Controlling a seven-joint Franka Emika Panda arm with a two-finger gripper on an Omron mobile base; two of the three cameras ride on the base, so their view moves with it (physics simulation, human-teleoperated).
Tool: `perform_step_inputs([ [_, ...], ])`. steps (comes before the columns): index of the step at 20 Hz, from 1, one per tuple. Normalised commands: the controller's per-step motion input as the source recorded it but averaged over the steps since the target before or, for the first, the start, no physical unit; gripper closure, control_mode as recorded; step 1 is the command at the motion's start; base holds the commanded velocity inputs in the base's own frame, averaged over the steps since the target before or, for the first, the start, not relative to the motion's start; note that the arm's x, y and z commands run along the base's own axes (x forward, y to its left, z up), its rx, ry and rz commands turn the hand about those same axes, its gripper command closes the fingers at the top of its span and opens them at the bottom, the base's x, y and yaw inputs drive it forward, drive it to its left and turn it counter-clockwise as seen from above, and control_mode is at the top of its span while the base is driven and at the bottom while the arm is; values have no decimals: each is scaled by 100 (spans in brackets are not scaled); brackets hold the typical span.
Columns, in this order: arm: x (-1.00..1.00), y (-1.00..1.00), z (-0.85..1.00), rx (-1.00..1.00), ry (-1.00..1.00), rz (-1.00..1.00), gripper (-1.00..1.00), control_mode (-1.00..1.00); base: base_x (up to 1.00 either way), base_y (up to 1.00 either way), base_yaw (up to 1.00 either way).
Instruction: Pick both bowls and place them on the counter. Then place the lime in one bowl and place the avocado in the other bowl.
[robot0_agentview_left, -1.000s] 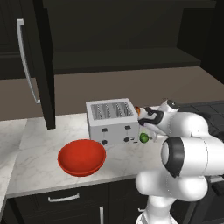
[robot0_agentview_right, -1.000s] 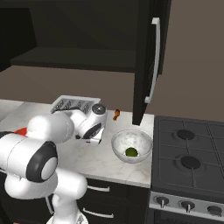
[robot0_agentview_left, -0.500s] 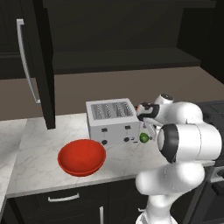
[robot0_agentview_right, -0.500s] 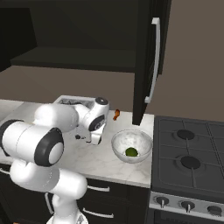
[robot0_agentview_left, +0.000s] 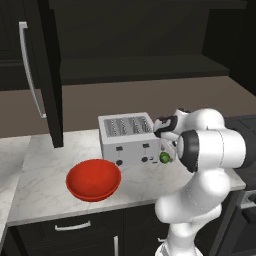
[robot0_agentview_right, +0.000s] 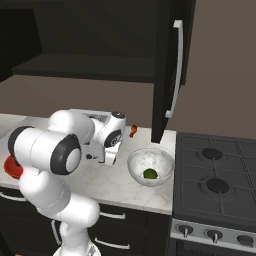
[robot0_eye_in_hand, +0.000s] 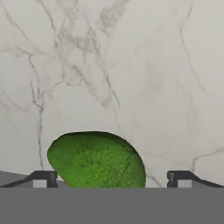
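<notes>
The green avocado (robot0_eye_in_hand: 98, 159) lies on the white marble counter (robot0_eye_in_hand: 131, 65), right between my fingertips (robot0_eye_in_hand: 41, 179). My gripper (robot0_eye_in_hand: 111, 180) is open around it, with a gap on the right side. From the left base view the avocado (robot0_agentview_left: 164, 158) sits just right of the toaster, under my hand. The red bowl (robot0_agentview_left: 93, 180) stands on the counter (robot0_agentview_left: 40, 190) in front of the toaster. The white marbled bowl (robot0_agentview_right: 150, 161) stands near the stove with the lime (robot0_agentview_right: 149, 173) inside it.
A silver toaster (robot0_agentview_left: 129, 137) stands close to the left of my hand. An open dark cabinet door (robot0_agentview_right: 172, 70) hangs above the counter. The stove (robot0_agentview_right: 220, 175) is to the right. A small orange object (robot0_agentview_right: 133, 131) lies at the counter's back.
My arm's elbow has swung up and back while the hand stayed over the avocado beside the toaster. The bowls, lime and avocado have not moved.
</notes>
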Motion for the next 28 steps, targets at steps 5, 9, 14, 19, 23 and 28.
perform_step_inputs([
  [5, 0, 6, -27, 0, 4, 0, -100, -100, 0, 0, 0],
  [9, 2, 3, -25, 0, 1, 0, -100, -100, 0, 0, 0],
  [14, 4, 1, -19, 0, 0, 0, -100, -100, 0, 0, 0],
  [19, -6, 3, -17, 0, 0, 0, 100, -100, 0, 0, 0],
  [23, -14, 0, -5, 0, 0, 0, 100, -100, 0, 0, 0],
  [28, -22, 0, 4, 0, 0, 0, 100, -100, 0, 0, 0],
])
